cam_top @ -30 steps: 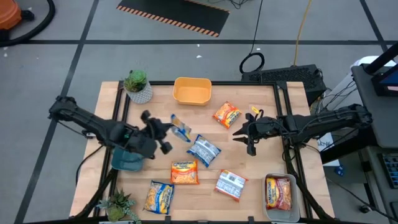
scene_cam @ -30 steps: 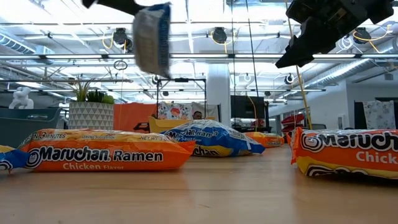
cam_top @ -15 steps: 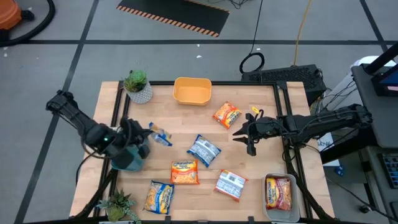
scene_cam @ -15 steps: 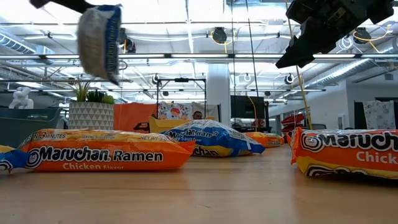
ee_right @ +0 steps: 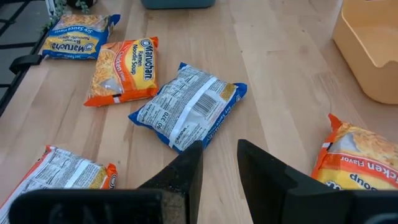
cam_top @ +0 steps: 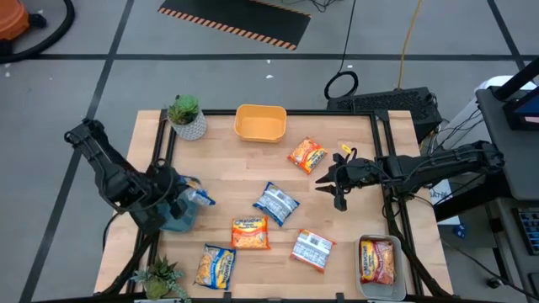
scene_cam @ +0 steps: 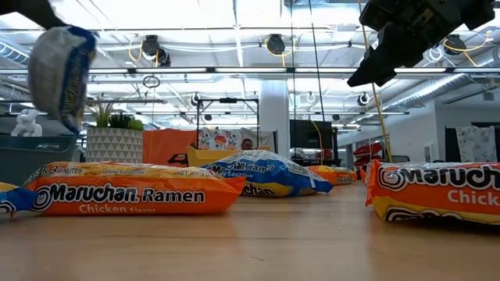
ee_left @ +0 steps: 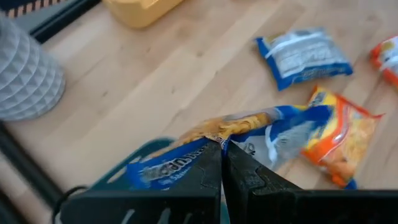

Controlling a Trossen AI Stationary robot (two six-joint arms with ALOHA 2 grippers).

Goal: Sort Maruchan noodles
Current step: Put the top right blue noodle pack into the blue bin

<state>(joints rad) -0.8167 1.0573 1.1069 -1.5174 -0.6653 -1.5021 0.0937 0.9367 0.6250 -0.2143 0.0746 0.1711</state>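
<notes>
Several Maruchan noodle packets lie flat on the wooden table: an orange one, a blue one, an orange one, a blue-yellow one and a pale-backed one. Two more lie in the grey bin. My left gripper is shut on a blue packet above the teal bin. My right gripper hovers open over the table's right half, touching nothing. My left gripper pinches the blue packet between its two fingers at a crimped end seam. The packet is lifted clear of the table. It hangs on edge below the fingers, over the teal bin's rim.
A yellow bin stands at the table's far edge. A potted plant is at the far left corner, another plant at the near left corner. Bare wood lies between the yellow bin and the middle packets.
My left gripper has carried the blue packet from the table's middle toward the left edge and slightly nearer, ending above the teal bin. The packet has stayed hanging below the fingers. The other packets have not moved.
</notes>
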